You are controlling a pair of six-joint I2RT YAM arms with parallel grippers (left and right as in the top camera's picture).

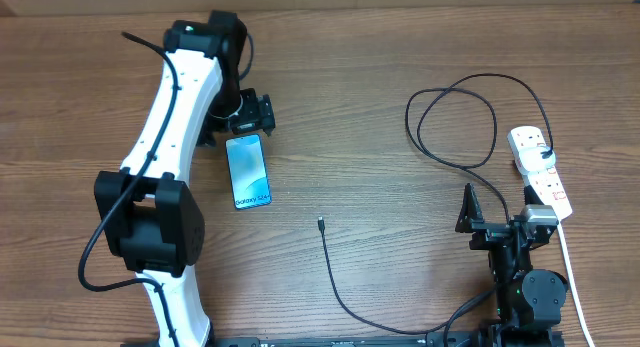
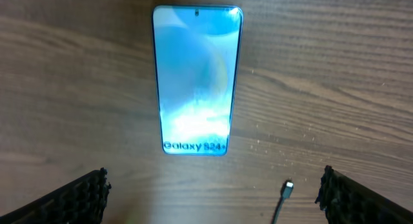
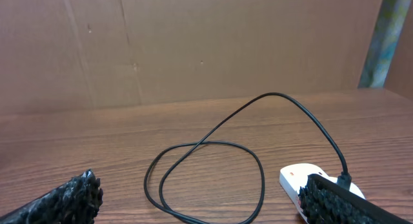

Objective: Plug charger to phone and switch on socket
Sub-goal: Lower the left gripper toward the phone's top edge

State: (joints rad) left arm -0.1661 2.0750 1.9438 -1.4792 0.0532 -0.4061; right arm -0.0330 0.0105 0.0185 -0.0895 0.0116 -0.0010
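Note:
The phone (image 1: 248,171) lies flat on the table with its light blue screen up; it fills the upper middle of the left wrist view (image 2: 197,79). My left gripper (image 1: 256,117) hovers just beyond the phone's far end, open and empty (image 2: 213,198). The charger cable (image 1: 345,287) runs from its metal-tipped connector (image 1: 320,224) (image 2: 288,184) across the table, loops (image 1: 455,122) (image 3: 203,175) and ends at the socket (image 1: 540,172) (image 3: 303,182). My right gripper (image 1: 497,215) is open and empty near the front right, beside the socket (image 3: 200,198).
The socket's thick white cord (image 1: 573,277) runs toward the table's front edge at the right. The left arm's white body (image 1: 170,137) spans the left side. A brown wall (image 3: 193,43) stands behind the table.

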